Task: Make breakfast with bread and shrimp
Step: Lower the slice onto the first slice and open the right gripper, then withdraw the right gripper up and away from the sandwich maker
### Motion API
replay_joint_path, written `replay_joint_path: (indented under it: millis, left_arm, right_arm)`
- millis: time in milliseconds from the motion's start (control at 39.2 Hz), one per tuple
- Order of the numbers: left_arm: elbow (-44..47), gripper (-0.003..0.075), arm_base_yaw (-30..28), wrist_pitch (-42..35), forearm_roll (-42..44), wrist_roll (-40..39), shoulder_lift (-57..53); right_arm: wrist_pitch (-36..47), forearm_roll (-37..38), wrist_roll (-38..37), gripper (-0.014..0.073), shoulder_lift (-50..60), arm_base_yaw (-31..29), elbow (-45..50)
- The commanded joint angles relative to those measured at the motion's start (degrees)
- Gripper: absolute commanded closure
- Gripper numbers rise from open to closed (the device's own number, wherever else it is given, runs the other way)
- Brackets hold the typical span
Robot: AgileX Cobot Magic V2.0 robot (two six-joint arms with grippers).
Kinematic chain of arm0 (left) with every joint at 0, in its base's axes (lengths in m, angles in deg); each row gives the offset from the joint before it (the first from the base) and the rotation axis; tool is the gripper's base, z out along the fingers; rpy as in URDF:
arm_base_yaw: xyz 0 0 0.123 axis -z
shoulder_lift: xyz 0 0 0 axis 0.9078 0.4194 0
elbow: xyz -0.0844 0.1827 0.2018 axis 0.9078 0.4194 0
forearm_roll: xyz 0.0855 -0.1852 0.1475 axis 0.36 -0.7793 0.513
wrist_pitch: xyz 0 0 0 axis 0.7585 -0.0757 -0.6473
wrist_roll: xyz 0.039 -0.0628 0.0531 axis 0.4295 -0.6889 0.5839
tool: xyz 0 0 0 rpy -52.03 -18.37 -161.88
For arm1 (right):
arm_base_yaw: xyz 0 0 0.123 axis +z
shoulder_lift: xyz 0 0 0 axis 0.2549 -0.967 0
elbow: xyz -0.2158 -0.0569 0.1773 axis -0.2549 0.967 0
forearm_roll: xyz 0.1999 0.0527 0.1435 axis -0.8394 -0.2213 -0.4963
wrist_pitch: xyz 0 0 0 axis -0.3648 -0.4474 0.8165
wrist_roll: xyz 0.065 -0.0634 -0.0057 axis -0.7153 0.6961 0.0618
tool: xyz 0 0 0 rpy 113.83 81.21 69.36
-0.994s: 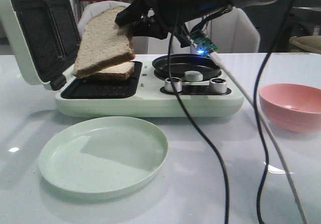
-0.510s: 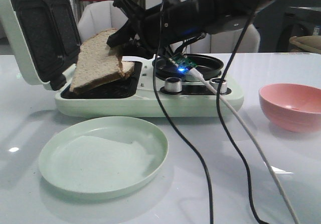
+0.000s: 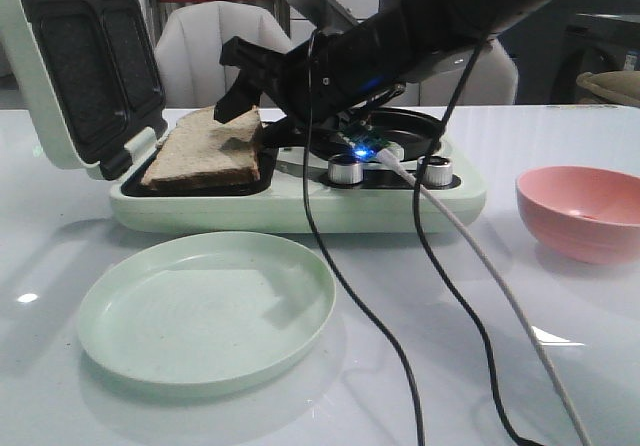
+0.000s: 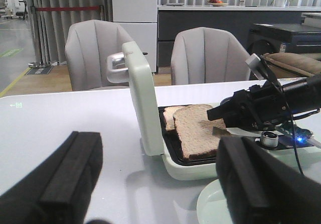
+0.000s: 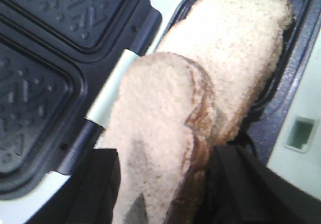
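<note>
Nearest, a pale green plate (image 3: 205, 311) lies on the surface before the sandwich maker (image 3: 290, 201). On its dark tray lies the bread (image 3: 205, 154), the top slice being released by the right end effector (image 3: 250, 116); the left end effector (image 4: 155, 181) hangs open

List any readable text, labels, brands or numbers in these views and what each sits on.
None can be read.
The pale green sandwich maker, its two silver knobs and the pink bowl show no legible print.
A small green mark on the white table in the left wrist view is too blurred to read.
The green floor marking behind it is too blurred as well.
</note>
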Motion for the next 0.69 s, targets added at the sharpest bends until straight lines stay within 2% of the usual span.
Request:
replay_joint_path:
  millis: [0,331,663]
  left_arm:
    - [-1.46,0.0188,0.39,-4.3,-0.49,-0.58,0.63]
    - [-1.46,0.0188,0.39,-4.3,-0.49,-0.58,0.63]
    - [-1.46,0.0188,0.39,-4.3,-0.49,-0.58,0.63]
  right_arm:
    - [0.5,4.05,0.36,0.009,5.37,0.0,-1.95]
    - [9.58,17.3,0.36,0.0091,11.88,0.86,-1.95]
    - [10.65,29.63,-0.69,0.0099,21.1,0.58,-1.86]
